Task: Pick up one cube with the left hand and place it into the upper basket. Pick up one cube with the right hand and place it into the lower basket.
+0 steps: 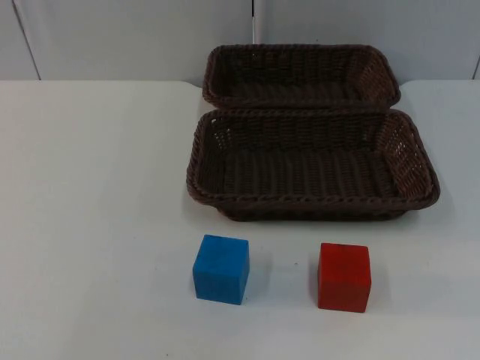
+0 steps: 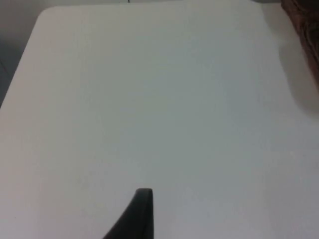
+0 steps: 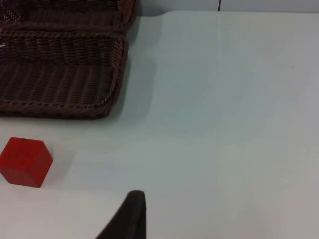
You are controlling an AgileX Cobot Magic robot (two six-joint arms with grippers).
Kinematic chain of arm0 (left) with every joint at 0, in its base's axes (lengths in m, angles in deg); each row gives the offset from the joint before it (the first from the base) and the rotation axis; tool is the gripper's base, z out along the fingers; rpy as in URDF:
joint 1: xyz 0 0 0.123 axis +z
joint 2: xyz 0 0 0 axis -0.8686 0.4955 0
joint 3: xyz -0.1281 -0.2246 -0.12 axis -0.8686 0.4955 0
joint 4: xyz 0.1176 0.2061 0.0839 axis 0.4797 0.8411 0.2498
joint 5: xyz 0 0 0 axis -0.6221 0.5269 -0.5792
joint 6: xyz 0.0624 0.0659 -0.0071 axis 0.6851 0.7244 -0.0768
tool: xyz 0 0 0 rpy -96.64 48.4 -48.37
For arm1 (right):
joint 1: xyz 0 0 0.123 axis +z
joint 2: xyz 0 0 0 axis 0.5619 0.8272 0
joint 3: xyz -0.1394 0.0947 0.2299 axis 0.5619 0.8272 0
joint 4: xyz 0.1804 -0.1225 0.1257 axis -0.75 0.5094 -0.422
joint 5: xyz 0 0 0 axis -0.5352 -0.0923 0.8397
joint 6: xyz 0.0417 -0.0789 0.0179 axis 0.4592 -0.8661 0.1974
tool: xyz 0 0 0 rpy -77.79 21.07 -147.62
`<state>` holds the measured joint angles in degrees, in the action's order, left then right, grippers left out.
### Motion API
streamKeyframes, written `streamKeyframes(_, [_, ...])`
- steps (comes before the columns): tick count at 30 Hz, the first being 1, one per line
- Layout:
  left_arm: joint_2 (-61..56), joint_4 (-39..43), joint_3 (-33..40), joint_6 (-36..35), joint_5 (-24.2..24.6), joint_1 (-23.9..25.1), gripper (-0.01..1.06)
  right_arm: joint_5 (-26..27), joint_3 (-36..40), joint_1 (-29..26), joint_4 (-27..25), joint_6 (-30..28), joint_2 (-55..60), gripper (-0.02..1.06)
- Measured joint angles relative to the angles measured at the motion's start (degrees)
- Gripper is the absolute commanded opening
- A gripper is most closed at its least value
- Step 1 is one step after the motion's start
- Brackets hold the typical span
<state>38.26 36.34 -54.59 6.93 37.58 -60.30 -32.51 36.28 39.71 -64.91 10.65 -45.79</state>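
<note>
A blue cube (image 1: 221, 268) and a red cube (image 1: 344, 276) stand side by side on the white table (image 1: 90, 187), in front of two dark brown wicker baskets. The lower basket (image 1: 311, 198) lies just behind the cubes, and the upper basket (image 1: 300, 49) touches its far rim. Neither basket holds anything. My left gripper (image 2: 142, 214) hangs over bare table, with a basket's edge (image 2: 304, 25) off to one side. My right gripper (image 3: 130, 214) is above the table well away from the red cube (image 3: 25, 162), in front and to the right of the lower basket (image 3: 112, 74) and the upper basket (image 3: 75, 15).
The grey partition wall (image 1: 112, 37) closes the table behind the baskets. Wide bare table lies to the left of the baskets and cubes, with a narrower strip to their right.
</note>
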Motion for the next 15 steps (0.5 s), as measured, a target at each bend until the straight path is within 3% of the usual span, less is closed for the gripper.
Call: streamKeyframes(15, [4.61, -4.11, -0.57, 2.14, -2.88, 0.0, 1.05, 0.0, 0.0, 0.0, 0.0, 0.0, 0.0, 1.05])
